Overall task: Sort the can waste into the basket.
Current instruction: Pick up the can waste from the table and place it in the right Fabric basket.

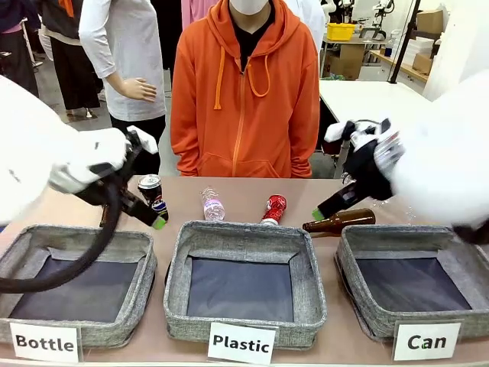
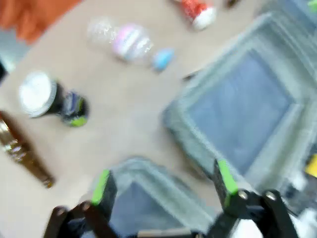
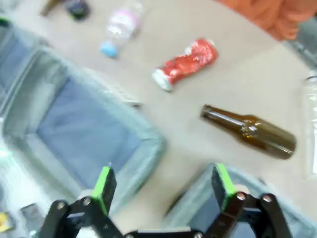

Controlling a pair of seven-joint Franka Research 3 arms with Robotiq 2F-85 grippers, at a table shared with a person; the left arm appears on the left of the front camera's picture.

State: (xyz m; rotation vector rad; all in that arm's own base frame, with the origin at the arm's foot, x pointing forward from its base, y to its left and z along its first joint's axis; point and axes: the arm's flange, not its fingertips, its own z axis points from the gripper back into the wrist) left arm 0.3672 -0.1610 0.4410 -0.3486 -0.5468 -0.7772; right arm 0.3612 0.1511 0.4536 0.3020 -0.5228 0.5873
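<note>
Over the bench (image 1: 237,191), left hand (image 2: 162,182) and right hand (image 3: 163,183) hang wide, empty. Nearby, the red can (image 1: 274,208) lies near a bottle (image 1: 340,222); a hand might grab that.

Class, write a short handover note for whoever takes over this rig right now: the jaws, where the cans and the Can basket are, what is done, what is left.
Left gripper: jaws open, holding nothing, near the black can.
Right gripper: jaws open, holding nothing.
Black can: on the table, far left.
Red can: crushed, lying behind the Plastic basket.
Basket marked Can: on the robot's right, no can in it.
Done: nothing yet.
Left: both cans into that basket.
</note>
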